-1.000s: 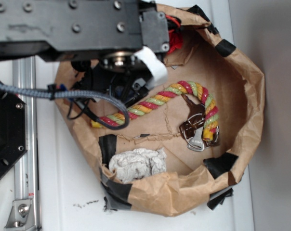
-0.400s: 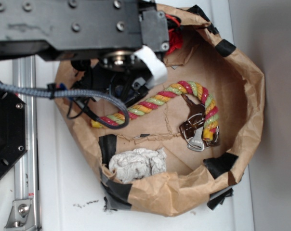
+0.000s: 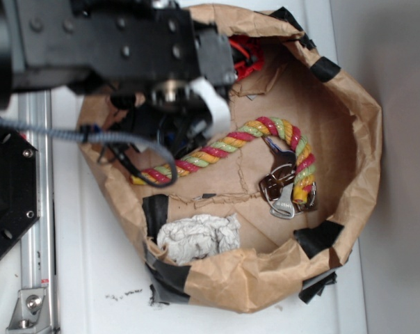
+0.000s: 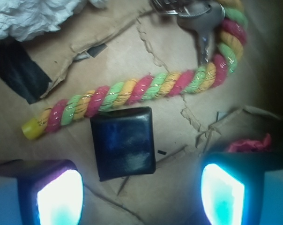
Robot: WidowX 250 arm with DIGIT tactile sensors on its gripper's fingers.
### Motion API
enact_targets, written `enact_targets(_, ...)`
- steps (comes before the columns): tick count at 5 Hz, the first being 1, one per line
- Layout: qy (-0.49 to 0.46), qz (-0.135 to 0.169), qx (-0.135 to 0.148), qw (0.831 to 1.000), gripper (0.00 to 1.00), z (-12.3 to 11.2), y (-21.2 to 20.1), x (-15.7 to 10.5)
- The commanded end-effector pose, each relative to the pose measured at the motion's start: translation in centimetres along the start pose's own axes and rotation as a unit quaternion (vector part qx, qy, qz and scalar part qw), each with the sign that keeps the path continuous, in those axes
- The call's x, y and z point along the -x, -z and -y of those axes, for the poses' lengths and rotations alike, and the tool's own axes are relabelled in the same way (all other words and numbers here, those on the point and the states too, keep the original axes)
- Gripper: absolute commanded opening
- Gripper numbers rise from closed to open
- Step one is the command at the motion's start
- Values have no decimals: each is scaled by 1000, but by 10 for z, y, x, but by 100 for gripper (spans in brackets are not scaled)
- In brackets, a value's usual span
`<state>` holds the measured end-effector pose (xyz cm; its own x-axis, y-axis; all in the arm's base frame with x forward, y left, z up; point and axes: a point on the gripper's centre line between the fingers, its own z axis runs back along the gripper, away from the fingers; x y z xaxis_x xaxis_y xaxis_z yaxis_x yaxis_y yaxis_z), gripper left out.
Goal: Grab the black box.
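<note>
The black box (image 4: pixel 123 143) is a small glossy squarish box lying flat on the brown paper, just below the striped rope (image 4: pixel 132 91). In the wrist view my gripper (image 4: pixel 141 197) is open. Its two lit fingertips (image 4: pixel 59 197) stand wide apart, and the box lies just ahead of the gap, nearer the left finger and touching neither. In the exterior view the black arm (image 3: pixel 119 49) covers the box and the jaws.
The brown paper bag wall (image 3: pixel 356 139) rings the work area. Inside are the striped rope (image 3: pixel 265 132), keys (image 3: pixel 279 184), crumpled white paper (image 3: pixel 196 236), black tape patches (image 3: pixel 154 212) and a red object (image 3: pixel 246 56). A black hexagonal plate (image 3: pixel 8 195) and metal rail (image 3: pixel 36 243) lie at left.
In the exterior view the arm has shifted slightly left and tilted, and its white tag and cable have moved a little. The rope, keys and paper have not moved.
</note>
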<state>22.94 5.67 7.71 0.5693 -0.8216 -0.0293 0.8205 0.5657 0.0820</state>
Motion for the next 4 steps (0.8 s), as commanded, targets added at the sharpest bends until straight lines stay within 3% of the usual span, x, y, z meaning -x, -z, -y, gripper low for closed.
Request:
enact_targets(1, 40, 20, -4, 999, 100, 11, 15, -8)
enact_targets(4, 63, 10, -10, 998, 100, 13, 41, -21)
